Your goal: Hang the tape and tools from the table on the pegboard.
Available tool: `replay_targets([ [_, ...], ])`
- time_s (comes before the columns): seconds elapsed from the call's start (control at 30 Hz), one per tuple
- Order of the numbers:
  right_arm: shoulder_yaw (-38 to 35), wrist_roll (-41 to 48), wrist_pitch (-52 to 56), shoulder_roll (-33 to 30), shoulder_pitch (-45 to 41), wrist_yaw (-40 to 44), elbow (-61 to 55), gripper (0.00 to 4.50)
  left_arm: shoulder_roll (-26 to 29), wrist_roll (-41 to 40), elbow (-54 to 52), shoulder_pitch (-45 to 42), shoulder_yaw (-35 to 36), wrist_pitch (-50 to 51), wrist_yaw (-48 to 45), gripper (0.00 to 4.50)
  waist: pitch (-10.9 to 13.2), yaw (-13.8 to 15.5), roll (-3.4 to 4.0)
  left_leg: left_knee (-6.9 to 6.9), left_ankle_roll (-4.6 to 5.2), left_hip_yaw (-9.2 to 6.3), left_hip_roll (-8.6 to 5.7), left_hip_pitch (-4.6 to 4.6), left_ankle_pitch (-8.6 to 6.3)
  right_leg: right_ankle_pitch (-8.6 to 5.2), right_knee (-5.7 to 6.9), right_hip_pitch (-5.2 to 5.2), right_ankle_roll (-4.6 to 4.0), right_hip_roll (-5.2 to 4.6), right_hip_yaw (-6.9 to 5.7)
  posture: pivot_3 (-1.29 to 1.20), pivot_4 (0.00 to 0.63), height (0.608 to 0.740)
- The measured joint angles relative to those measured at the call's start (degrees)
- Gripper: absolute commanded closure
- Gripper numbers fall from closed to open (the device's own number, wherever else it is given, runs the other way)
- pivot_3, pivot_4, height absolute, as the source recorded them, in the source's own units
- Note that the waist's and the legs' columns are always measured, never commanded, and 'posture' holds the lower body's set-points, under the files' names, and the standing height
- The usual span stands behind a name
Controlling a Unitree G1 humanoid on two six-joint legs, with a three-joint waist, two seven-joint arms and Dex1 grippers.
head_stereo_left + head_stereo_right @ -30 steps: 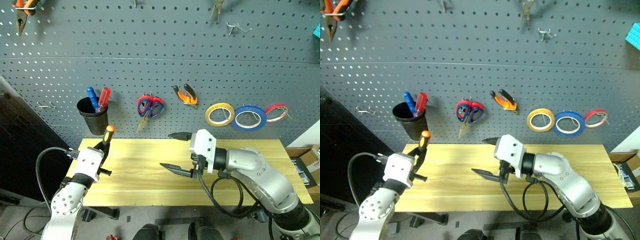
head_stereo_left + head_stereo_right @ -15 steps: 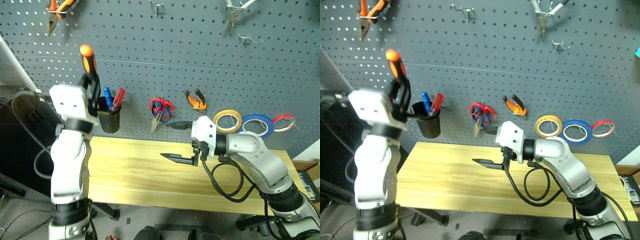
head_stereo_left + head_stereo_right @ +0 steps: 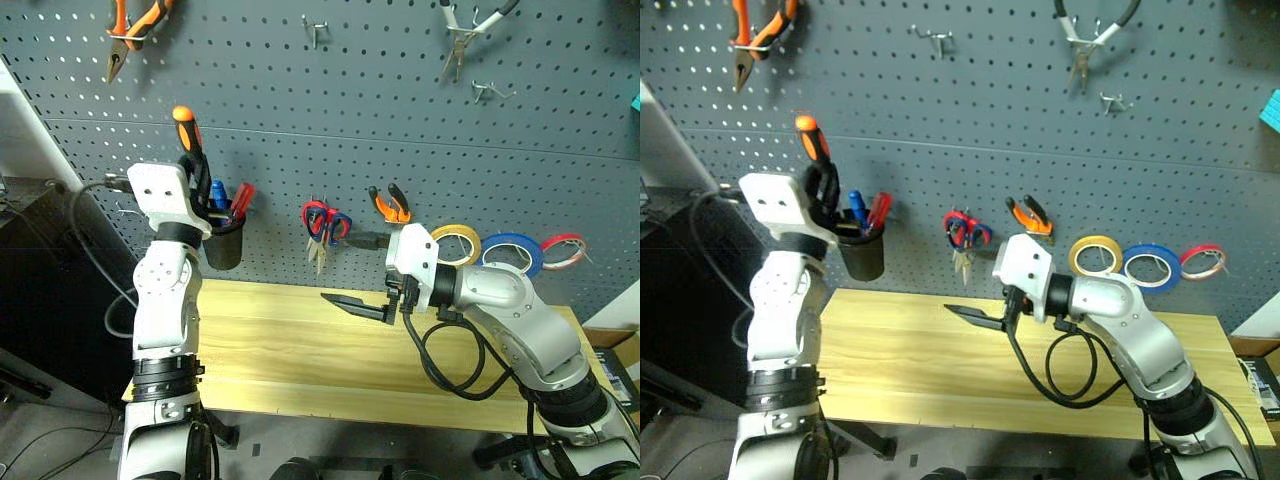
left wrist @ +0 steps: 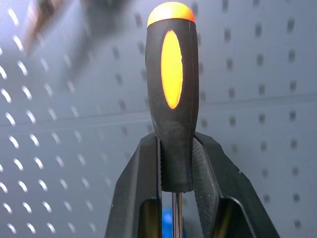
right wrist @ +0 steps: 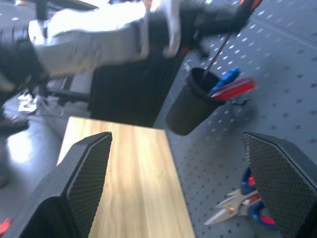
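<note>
Screwdriver (image 3: 185,135) shaft in black cup (image 3: 224,240) with blue and red drivers.

Both arms: silver-grey jointed shells, white wrist housings, looped black cables. Each gripper, left gripper (image 3: 193,172) and right gripper (image 3: 352,274), carries two black fingers (inner pads cross-hatched).

A black cup (image 3: 224,243) hangs low on the wall panel, holding a blue-handled tool (image 3: 217,190) and a red-handled one (image 3: 241,199). A blue tape roll (image 3: 515,253) and a red one (image 3: 561,250) hang side by side. Long-nose orange pliers (image 3: 132,27) and grey pliers (image 3: 462,35) hang high up.
</note>
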Motion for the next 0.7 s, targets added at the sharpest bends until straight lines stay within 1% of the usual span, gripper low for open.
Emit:
replay_targets([
  [0.13, -2.1, 4.1, 4.5, 1.0, -0.1, -1.6, -3.0, 0.00, -0.9, 0.1, 2.4, -0.6, -0.4, -2.1, 0.0, 3.99, -0.1, -1.1, -0.01, 0.01, 0.00, 0.01, -0.02, 0.00, 0.00, 0.01, -0.01, 0.00, 0.00, -0.02, 0.01, 0.09, 0.008, 0.740],
  [0.3, -2.4, 5.3, 6.7, 0.3, -0.1, -2.3, -4.2, 0.00, -0.9, 0.1, 3.0, -0.6, -0.1, -3.0, 0.1, 3.99, -0.4, -2.5, -0.02, 0.03, 0.00, -0.01, -0.01, 0.02, 0.00, 0.01, 0.05, 0.02, -0.01, -0.02, 0.00, 0.09, 0.006, 0.740],
  [0.37, -2.4, 5.4, 6.8, 0.1, -0.1, -2.5, -4.2, 0.00, -1.0, -0.2, 3.0, -0.6, -0.1, -3.0, -0.2, 3.25, -0.5, -2.6, -0.02, 0.06, 0.00, 0.00, -0.01, 0.04, 0.00, 0.02, 0.07, 0.05, -0.01, -0.02, 0.01, 0.09, 0.005, 0.740],
  [0.4, -2.4, 5.5, 6.9, 0.1, -0.1, -2.6, -4.3, 0.00, -1.2, -0.5, 2.8, -0.4, -0.2, -3.0, -0.5, 3.02, -0.7, -2.6, -0.01, 0.07, 0.00, 0.00, -0.01, 0.05, 0.00, 0.03, 0.07, 0.06, -0.01, -0.02, 0.01, 0.09, 0.005, 0.740],
  [0.5, -2.4, 5.8, 6.9, -0.2, 0.0, -2.6, -4.7, 0.00, -1.7, -0.8, 1.1, 0.4, -0.1, -3.0, -0.1, 2.06, -0.8, -2.7, -0.03, 0.07, 0.00, 0.02, -0.01, 0.09, 0.00, 0.03, 0.07, 0.09, 0.00, -0.01, 0.05, 0.10, 0.004, 0.740],
  [0.6, -2.4, 5.8, 6.9, -0.8, 0.2, -2.6, -4.7, 0.00, -2.0, -0.8, -1.7, 1.8, 0.1, -2.8, 1.4, 1.23, -0.9, -2.8, -0.02, 0.06, 0.00, 0.03, -0.01, 0.10, 0.00, 0.03, 0.06, 0.08, 0.00, -0.01, 0.07, 0.11, 0.003, 0.740],
  [0.63, -2.4, 5.8, 6.9, -1.1, 0.2, -2.6, -4.7, 0.00, -2.2, -0.8, -2.5, 2.1, 0.2, -2.5, 2.0, 0.86, -0.9, -2.8, -0.02, 0.06, 0.00, 0.03, -0.01, 0.10, 0.00, 0.03, 0.07, 0.08, 0.00, -0.01, 0.06, 0.11, 0.003, 0.740],
  [0.67, -2.4, 5.8, 6.8, -1.3, 0.3, -2.5, -4.7, 0.00, -2.4, -0.8, -3.6, 2.6, 0.3, -2.0, 2.6, 0.58, -0.9, -2.7, -0.03, 0.06, 0.00, 0.03, -0.01, 0.10, 0.00, 0.03, 0.07, 0.08, 0.00, -0.01, 0.06, 0.11, 0.003, 0.740],
  [0.7, -2.4, 5.8, 6.8, -1.5, 0.5, -2.5, -4.7, 0.00, -2.4, -0.8, -4.8, 3.0, 0.3, -1.4, 2.9, 0.58, -1.0, -2.7, -0.03, 0.06, 0.00, 0.03, -0.01, 0.10, 0.00, 0.03, 0.08, 0.09, 0.00, -0.01, 0.06, 0.11, 0.002, 0.740],
])
